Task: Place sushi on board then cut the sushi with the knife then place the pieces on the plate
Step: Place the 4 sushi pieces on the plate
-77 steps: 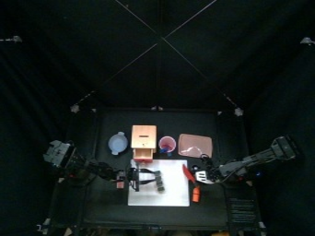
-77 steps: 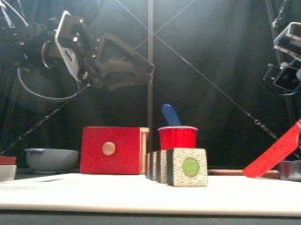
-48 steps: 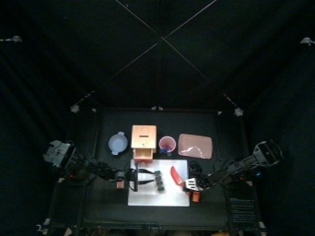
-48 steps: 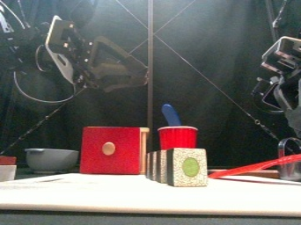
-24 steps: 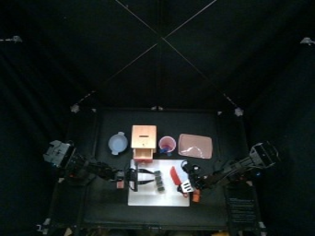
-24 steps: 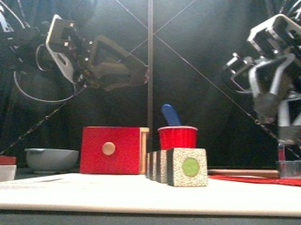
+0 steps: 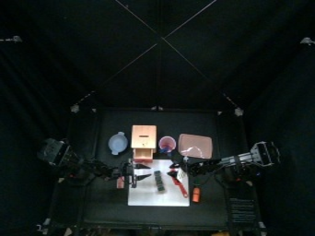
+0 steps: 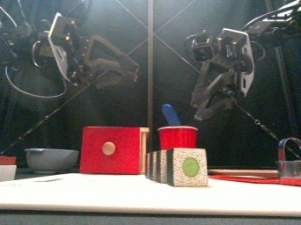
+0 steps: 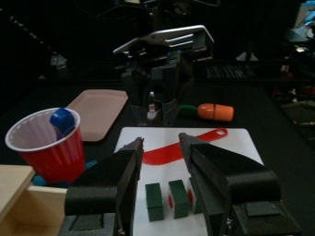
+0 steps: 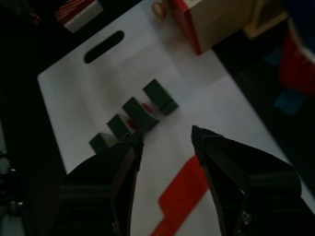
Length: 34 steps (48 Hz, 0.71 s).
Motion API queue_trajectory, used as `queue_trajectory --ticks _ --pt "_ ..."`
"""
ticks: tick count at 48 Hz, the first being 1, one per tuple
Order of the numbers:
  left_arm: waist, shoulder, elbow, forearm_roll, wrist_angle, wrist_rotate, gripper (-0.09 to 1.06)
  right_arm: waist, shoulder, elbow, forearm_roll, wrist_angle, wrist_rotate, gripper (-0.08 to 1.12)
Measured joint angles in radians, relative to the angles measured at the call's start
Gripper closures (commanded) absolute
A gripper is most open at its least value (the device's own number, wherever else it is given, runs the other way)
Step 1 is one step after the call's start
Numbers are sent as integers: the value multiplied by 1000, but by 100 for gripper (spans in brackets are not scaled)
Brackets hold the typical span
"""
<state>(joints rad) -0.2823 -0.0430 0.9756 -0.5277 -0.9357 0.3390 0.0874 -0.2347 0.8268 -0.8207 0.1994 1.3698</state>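
Low at centre frame, the sushi roll (image 8: 179,167) and red knife (image 8: 244,178) lie on the board (image 8: 83,192); left gripper (image 9: 160,144) and right gripper (image 10: 167,138) hover empty, jaws apart.

Left tool's (image 9: 159,140) jaws cover the red knife's (image 9: 161,154) middle.
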Motion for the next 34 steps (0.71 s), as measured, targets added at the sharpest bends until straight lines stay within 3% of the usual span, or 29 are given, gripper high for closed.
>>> queue_trajectory --ticks 3,10,19,28,34 --pt "2 -3 -2 -23 -2 2 20 -2 -14 5 8 43 -81 23" --pt "2 -3 -11 -34 0 2 20 0 -18 -12 66 160 -262 23" --pt "8 -3 -28 -35 0 3 20 0 -17 -98 305 325 -620 23" --pt "17 -3 -29 -37 0 3 20 -43 52 -253 643 502 -1098 23" --pt "20 -3 -20 -37 0 3 20 -74 137 -327 723 502 -1215 23"
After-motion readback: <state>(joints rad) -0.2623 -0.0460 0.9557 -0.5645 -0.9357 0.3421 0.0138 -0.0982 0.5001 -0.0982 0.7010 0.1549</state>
